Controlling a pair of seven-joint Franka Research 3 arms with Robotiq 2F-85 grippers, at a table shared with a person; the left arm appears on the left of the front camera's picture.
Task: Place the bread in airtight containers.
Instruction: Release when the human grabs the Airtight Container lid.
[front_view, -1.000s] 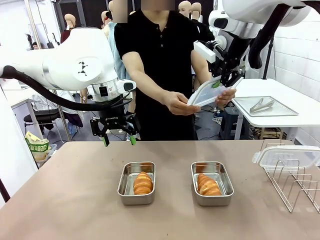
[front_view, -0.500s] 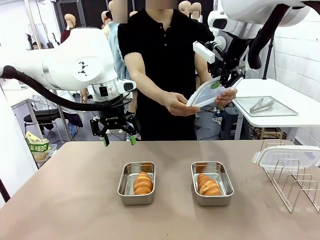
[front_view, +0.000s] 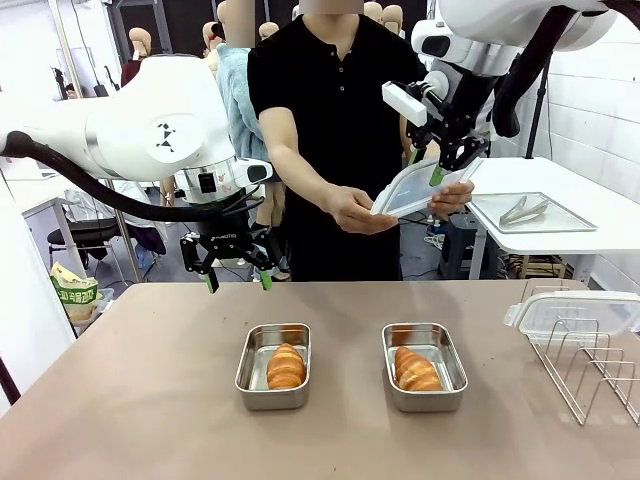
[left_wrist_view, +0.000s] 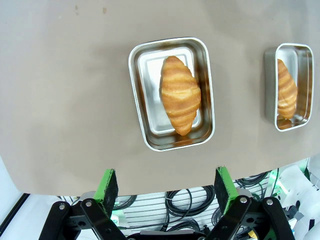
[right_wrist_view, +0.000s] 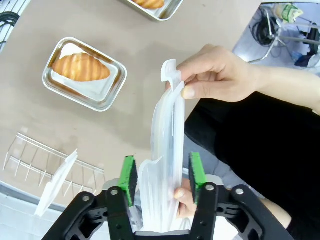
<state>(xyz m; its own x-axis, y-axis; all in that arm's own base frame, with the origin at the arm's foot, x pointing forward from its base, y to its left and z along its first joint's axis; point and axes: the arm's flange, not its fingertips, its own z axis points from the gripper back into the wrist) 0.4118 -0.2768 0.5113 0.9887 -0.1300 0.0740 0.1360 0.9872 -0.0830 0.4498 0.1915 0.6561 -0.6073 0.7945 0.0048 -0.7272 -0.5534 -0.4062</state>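
Two croissant-shaped pieces of bread lie in two open steel containers on the table: the left bread (front_view: 286, 366) in the left tin (front_view: 247, 375), the right bread (front_view: 416, 369) in the right tin (front_view: 455, 375). My left gripper (front_view: 235, 280) hangs open over the table's far edge; the left wrist view looks down between its tips (left_wrist_view: 165, 185) at a bread (left_wrist_view: 180, 95) and its tin (left_wrist_view: 140, 100). My right gripper (right_wrist_view: 162, 172) is raised at the far right with its jaws apart on either side of a clear lid (right_wrist_view: 167, 150). The person's hands (right_wrist_view: 215, 75) hold that lid (front_view: 415, 188).
A wire rack (front_view: 590, 370) stands at the table's right edge with another clear lid (front_view: 575, 312) resting on top. Beyond it, a side table carries a flat steel tray (front_view: 575, 222) with tongs. The person stands at the far side, centre.
My right gripper's jaws have spread away from the lid, which now rests in the person's hands and sits slightly lower. The left arm has not moved.
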